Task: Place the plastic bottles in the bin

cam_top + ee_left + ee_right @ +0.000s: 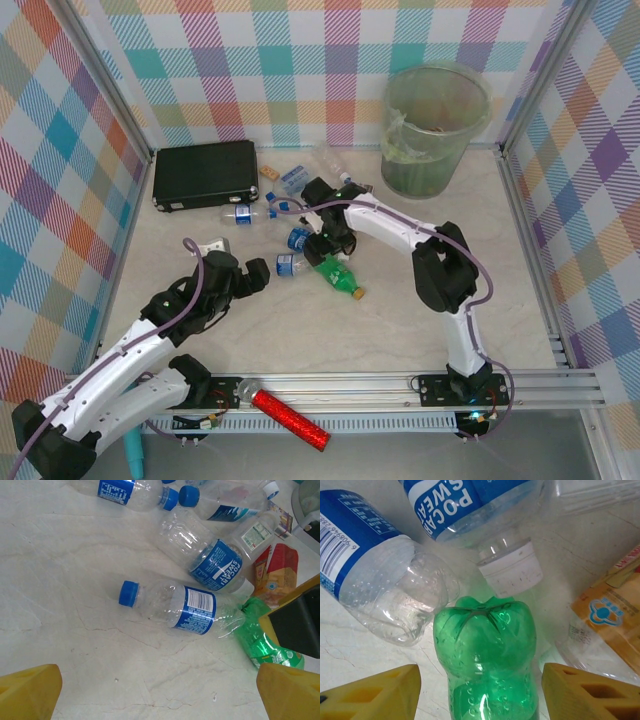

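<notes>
The right gripper (481, 700) hung low over a green bottle (487, 645) lying on the pale, marble-patterned table (400, 330). Its yellow fingers (375, 695) were parted to either side of the bottle's body. A sliver of tabletop showed on the left side, and no grip could be seen. Just past the green bottle's base lay a clear Pocari Sweat bottle (470, 505), its white-capped end pointing at it. A blue-capped clear bottle (175, 605) lay on its side close by, and an orange printed box (275, 572) lay next to them.

The left gripper (157, 695) hovered on the near-left side of the heap, jaws spread wide and holding nothing. The other plastic bottles (285, 205) lay scattered at mid-table, right of a flat black case (205, 173). The bin (436, 165) stood upright in the far right corner, well apart from the bottles on the table. A red glittery cylinder (290, 418) rested on the near rail.
</notes>
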{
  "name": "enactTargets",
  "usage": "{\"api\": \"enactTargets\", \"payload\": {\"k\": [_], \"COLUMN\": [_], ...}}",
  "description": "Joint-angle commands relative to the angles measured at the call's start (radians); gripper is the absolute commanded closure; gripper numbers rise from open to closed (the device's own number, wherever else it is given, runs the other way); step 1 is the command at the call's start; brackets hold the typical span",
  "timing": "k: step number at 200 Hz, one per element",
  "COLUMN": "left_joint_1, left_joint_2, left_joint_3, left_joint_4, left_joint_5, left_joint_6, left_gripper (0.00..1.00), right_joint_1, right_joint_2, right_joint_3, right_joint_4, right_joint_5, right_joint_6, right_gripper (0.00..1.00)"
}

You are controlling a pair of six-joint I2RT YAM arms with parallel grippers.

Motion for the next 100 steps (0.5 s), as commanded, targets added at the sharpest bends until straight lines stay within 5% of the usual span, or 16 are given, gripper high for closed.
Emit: {"api": "enactTargets", "payload": {"k": [1,100], "left_joint_1": [-0.007,-0.005], "left_joint_2": [-0.019,-0.032], "left_joint_3": [-0.011,-0.010], "left_joint_4": [-0.030,-0.041], "left_joint_5": [-0.022,-0.026], "left_joint_6": [0.011,0.014], "left_gripper": [0.01,0.00], "right_joint_1": [0.013,0.025], "right_joint_2": [0.045,0.135], "right_joint_3": [0.047,0.062], "right_joint_4": [-0.080,-0.093], "right_joint_5": [0.016,0.010], "right_joint_6": [-0.022,-0.031], "right_gripper": [0.35,0.31]}}
